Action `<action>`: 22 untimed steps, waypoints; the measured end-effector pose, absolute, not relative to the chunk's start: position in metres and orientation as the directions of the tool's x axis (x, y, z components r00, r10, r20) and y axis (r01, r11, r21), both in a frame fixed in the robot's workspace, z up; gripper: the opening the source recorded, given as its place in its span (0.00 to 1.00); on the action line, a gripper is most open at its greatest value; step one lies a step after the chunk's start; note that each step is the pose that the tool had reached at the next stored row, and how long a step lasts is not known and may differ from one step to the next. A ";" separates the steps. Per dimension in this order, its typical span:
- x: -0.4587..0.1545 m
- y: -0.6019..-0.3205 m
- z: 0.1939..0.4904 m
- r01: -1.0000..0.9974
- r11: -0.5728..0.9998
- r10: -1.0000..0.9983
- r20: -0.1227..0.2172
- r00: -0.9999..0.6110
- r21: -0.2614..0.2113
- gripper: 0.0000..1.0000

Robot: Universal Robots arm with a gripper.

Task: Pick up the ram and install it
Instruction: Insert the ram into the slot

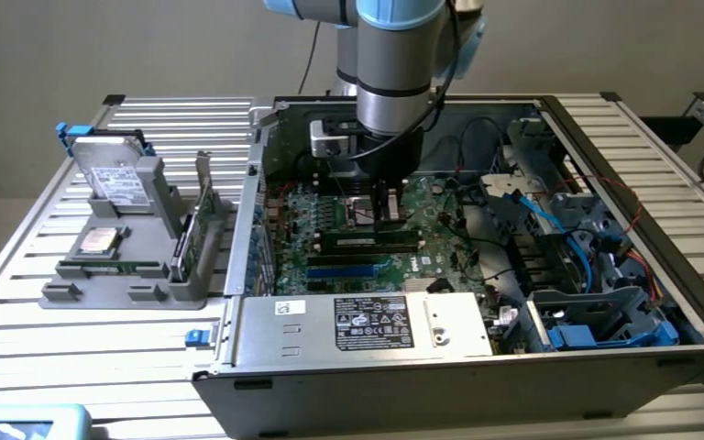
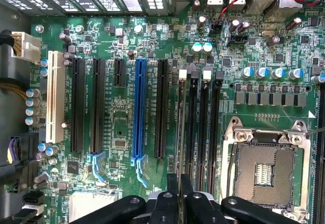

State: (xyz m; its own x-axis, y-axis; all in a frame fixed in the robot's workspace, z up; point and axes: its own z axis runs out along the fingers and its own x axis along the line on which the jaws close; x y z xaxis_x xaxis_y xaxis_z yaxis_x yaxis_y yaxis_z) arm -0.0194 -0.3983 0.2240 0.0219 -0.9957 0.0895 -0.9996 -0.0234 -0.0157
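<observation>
My gripper reaches down into the open computer case, over the green motherboard. In the wrist view its black fingers are shut on the ram. The ram shows edge-on as a thin strip. It runs along the black memory slot nearest the long expansion slots, in line with it. I cannot tell whether the ram is seated in that slot or just above it. The slot's white end clip shows at the far end.
The empty processor socket lies beside the memory slots, and a blue expansion slot on the other side. Blue cables and drive cages crowd the case at the exterior view's right. A grey holder at the left carries a hard drive, a processor chip and an expansion card.
</observation>
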 end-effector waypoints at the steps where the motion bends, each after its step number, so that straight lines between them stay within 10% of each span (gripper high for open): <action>1: -0.020 -0.398 0.224 -1.000 -0.023 -0.996 0.089 0.022 -0.016 0.14; 22: -0.019 -0.397 0.249 -0.999 -0.024 -0.995 0.093 0.021 -0.029 0.14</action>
